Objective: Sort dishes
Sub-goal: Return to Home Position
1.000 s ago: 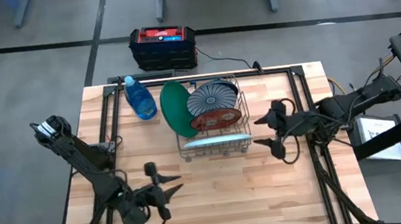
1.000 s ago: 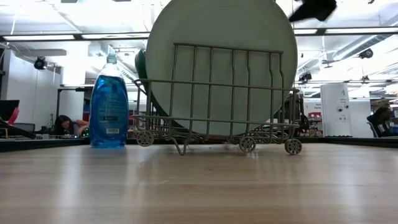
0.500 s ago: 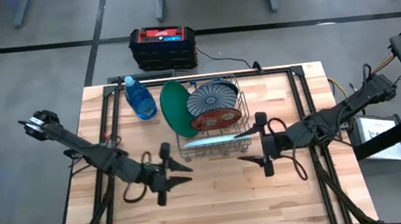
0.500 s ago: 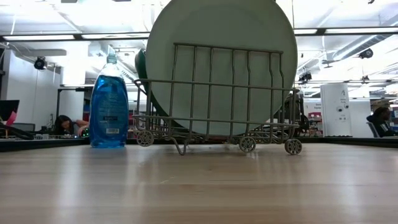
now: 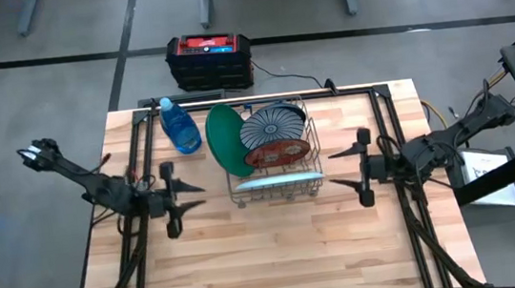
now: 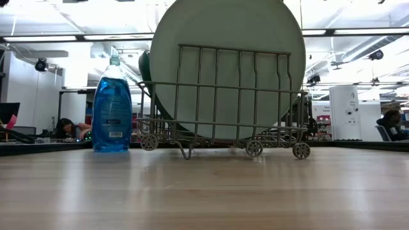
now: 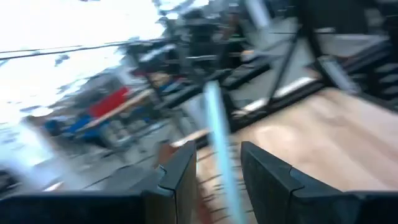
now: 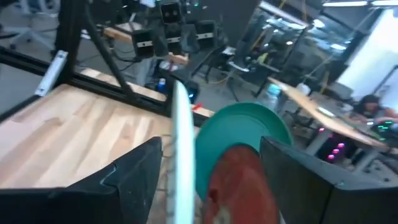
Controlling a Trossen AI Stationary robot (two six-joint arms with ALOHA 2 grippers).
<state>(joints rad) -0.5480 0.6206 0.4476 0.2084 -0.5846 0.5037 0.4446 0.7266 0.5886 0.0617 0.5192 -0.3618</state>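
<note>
A wire rack [image 5: 274, 166] at the table's middle holds several plates on edge. A pale plate [image 5: 276, 181] [image 6: 223, 64] stands at its near end, then a red one [image 5: 273, 154] and a white one with dark stripes [image 5: 273, 123]. A green plate [image 5: 224, 140] leans at the rack's left side. My left gripper [image 5: 191, 196] is open and hovers left of the rack, pointing at it. My right gripper [image 5: 332, 170] is open on the rack's right side, facing it. Each wrist view shows the pale plate's rim [image 7: 217, 143] [image 8: 180, 143] ahead between the fingers, apart from them.
A blue soap bottle [image 5: 179, 128] [image 6: 112, 105] stands at the far left of the rack. A black and red box [image 5: 208, 60] sits on the floor beyond the far edge. Bare wood [image 5: 279, 257] lies near of the rack. Black frame bars [image 5: 134, 157] run along both table sides.
My left gripper has travelled from the near-left part of the table toward the far edge, ending level with the rack's left side. My right gripper went toward the rack, then drew back toward the right edge. The plates and the rack have stayed put.
</note>
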